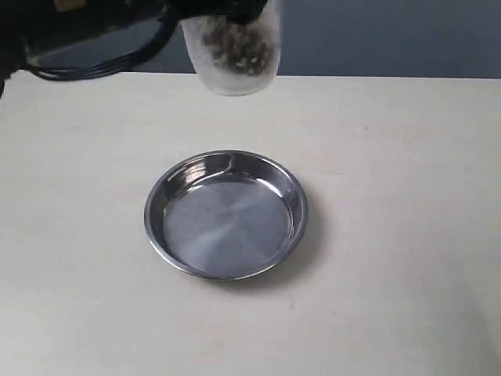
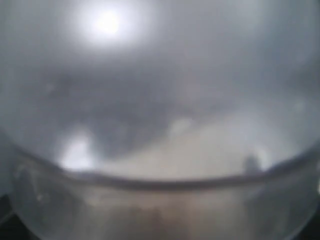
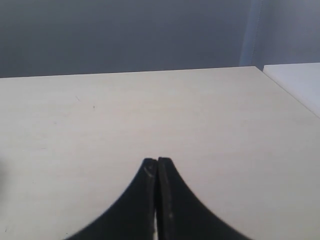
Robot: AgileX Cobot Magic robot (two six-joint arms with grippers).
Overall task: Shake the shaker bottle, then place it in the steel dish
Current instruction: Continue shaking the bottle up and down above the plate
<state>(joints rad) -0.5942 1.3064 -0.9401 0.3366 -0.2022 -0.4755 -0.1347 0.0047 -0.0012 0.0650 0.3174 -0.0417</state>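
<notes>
Shaker bottle (image 1: 231, 63) aloft; steel dish (image 1: 225, 215) on pale tabletop (image 1: 391, 235), grey wall (image 1: 376, 35) behind

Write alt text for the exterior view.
A dark left gripper holds the frosted shaker bottle, brownish granules inside, in the air at the top edge. Below it in the picture, the round steel dish sits empty on a pale table.

The steel dish (image 1: 225, 223) is shiny silver-grey on a pale cream bench (image 1: 391, 235). Beyond it, the shaker bottle (image 1: 231, 59) looks frosted white with brownish granules, perhaps pink-tinged. The right gripper (image 3: 157, 167) is black.
</notes>
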